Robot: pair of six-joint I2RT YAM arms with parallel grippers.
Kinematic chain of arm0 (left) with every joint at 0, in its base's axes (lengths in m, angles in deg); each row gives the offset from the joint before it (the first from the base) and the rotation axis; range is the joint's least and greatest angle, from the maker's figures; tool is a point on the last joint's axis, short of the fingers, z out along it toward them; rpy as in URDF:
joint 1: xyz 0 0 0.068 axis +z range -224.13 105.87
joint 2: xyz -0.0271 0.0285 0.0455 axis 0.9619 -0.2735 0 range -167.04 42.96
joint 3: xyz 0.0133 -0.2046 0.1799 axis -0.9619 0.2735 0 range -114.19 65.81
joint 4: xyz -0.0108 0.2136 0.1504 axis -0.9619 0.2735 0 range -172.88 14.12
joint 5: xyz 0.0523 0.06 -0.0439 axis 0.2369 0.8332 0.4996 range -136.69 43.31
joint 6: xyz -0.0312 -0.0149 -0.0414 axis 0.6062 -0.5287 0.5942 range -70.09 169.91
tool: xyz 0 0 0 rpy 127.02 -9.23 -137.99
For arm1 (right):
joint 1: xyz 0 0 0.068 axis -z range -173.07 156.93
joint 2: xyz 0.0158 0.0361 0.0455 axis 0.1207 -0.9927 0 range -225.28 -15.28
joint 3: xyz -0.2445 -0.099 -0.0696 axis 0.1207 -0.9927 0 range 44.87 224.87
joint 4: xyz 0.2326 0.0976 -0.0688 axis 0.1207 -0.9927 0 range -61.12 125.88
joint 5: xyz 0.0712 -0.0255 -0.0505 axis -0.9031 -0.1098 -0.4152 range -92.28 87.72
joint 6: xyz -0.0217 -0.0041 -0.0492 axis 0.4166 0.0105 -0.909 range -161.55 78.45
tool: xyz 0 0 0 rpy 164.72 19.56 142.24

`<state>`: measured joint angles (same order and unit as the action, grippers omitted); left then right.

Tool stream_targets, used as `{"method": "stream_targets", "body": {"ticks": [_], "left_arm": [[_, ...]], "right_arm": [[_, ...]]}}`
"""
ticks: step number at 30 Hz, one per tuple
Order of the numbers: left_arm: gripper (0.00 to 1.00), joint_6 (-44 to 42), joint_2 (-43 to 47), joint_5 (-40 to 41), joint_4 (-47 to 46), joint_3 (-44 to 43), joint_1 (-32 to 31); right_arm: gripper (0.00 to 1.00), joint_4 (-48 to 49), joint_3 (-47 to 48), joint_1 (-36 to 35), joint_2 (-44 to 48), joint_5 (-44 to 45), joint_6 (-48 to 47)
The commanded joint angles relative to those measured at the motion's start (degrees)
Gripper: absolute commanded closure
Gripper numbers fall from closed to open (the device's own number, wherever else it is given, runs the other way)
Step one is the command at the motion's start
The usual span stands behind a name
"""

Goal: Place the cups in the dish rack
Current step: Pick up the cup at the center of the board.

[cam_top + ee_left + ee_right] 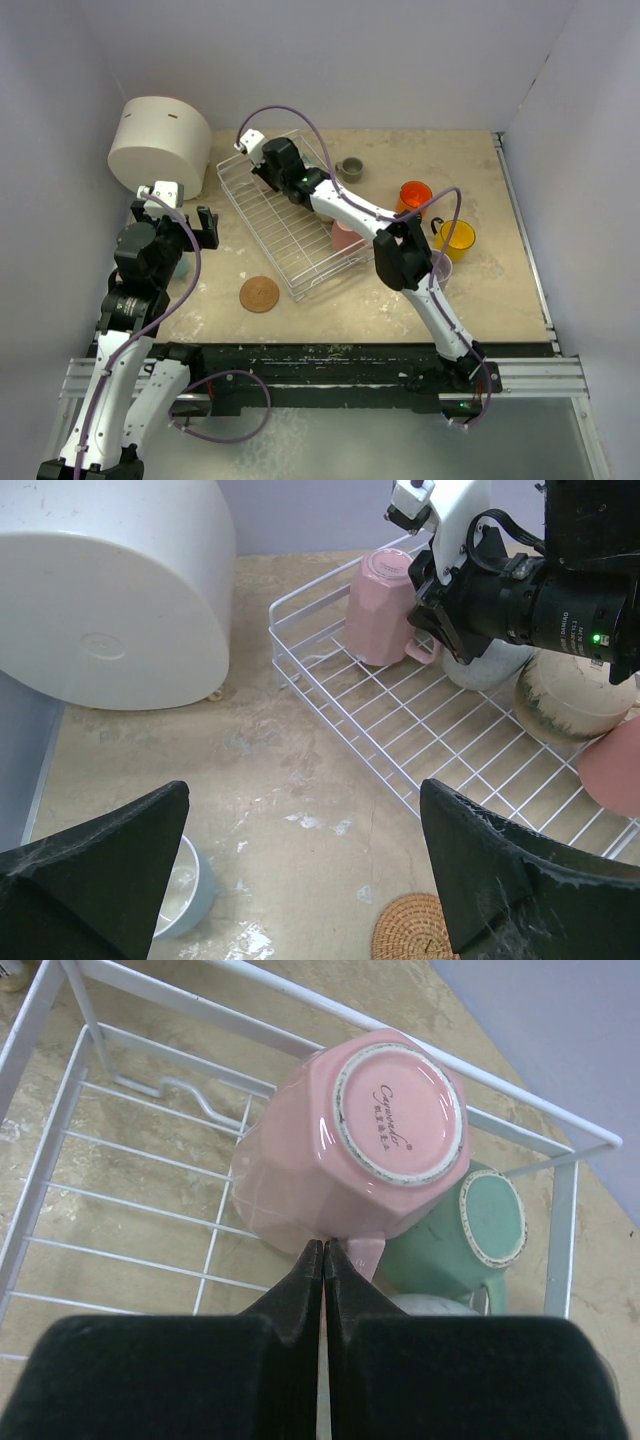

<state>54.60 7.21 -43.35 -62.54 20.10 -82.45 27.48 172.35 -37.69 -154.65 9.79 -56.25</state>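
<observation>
Mottled beige bench (500, 275) carries the dish rack (275, 225), where the right claw (322, 1248) sits pinched shut just beside an upturned pink mug (300, 1180); the left claw (305, 790) hangs wide open, empty.

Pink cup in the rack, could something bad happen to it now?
Maybe. The right gripper is shut, with its tips right at the pink cup by the handle. A careless pull back could drag or tip the upside-down cup. The teal cup stands right beside it, so a knock might clink them together. Both sit in a corner of the rack, so a hard push could tilt one against the wire.
</observation>
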Motion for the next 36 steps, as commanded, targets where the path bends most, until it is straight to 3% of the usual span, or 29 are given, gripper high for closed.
{"method": "stream_targets", "body": {"ticks": [1, 3, 7, 15, 22, 29, 36], "left_arm": [[0.00, -1.35, 0.55, 0.47, -2.94, 0.32, 0.14], [0.00, -1.35, 0.55, 0.46, -2.94, 0.28, 0.14], [0.00, -1.37, 0.74, 0.56, -2.89, 0.21, 0.14], [0.00, -1.87, 4.56, 1.30, -4.15, 1.19, 0.14], [0.00, -1.89, 3.93, 1.92, -4.17, 1.41, 0.17], [0.01, -0.43, 1.36, 4.76, -3.42, 1.18, 0.14], [0.15, 3.48, -6.68, 3.89, -1.11, -1.58, 1.66]], "right_arm": [[1.00, 3.54, 0.30, 1.10, 4.32, -0.30, -1.17], [0.99, 2.28, -0.26, 1.08, 5.94, -5.22, -1.87], [0.86, -3.26, -0.02, 1.12, 9.62, -16.42, -3.74], [0.75, -8.12, -4.50, 1.67, 18.43, -28.84, -3.59], [0.65, -10.77, -19.86, 4.39, 32.93, -43.19, -5.94], [0.61, -8.69, -39.32, 14.52, 48.94, -59.63, -6.32], [0.60, -1.81, -54.91, 21.40, 60.67, -62.84, -5.37]]}}
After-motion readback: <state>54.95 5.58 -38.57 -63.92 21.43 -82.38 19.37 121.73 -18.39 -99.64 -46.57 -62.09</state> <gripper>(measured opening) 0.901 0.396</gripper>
